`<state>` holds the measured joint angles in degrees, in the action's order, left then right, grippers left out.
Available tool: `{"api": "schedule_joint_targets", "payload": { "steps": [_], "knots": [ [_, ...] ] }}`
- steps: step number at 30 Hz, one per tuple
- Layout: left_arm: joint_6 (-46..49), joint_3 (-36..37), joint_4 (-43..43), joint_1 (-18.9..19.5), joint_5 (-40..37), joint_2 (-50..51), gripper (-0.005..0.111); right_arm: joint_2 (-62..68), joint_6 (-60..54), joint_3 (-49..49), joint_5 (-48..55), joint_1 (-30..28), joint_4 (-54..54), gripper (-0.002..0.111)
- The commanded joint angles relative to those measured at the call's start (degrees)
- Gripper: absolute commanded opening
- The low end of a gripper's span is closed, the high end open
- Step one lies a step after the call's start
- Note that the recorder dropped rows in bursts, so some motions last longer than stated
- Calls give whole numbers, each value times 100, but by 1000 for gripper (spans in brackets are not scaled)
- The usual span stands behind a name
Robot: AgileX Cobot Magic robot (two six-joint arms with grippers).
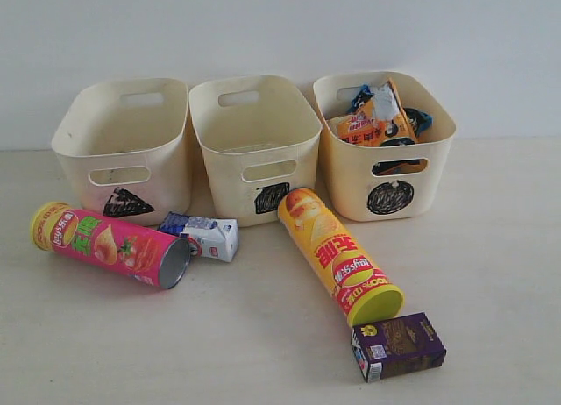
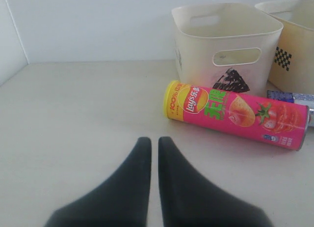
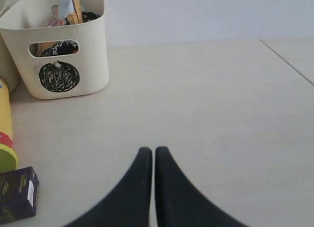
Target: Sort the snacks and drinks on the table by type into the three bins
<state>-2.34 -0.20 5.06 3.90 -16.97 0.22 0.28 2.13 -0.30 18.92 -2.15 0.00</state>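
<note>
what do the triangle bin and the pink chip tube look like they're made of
Triangle bin: likely moulded plastic, smooth matte cream, with rounded rim and cut slot handle. Pink chip tube: probably cardboard under glossy printed wrap; its silvery end looks like metal.

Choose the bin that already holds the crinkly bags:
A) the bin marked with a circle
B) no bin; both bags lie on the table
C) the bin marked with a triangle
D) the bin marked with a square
A: the orange-white bag and the blue bag stick up out of the circle bin, while no bag shows in the triangle bin or the square bin.
</note>
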Motion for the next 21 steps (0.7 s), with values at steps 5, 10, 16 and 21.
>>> {"api": "schedule_joint_targets", "payload": {
  "steps": [5, 10, 16, 21],
  "knots": [
    [21, 20, 9, 4, 21, -22, 4, -28, 21, 30, 1, -26, -59, 0],
    [21, 20, 9, 4, 21, -22, 4, -28, 21, 30, 1, -26, -59, 0],
    [21, 20, 9, 4, 21, -22, 4, -28, 31, 30, -1, -26, -59, 0],
    [21, 20, 9, 4, 21, -22, 4, -28, 31, 30, -1, -26, -59, 0]
  ]
}}
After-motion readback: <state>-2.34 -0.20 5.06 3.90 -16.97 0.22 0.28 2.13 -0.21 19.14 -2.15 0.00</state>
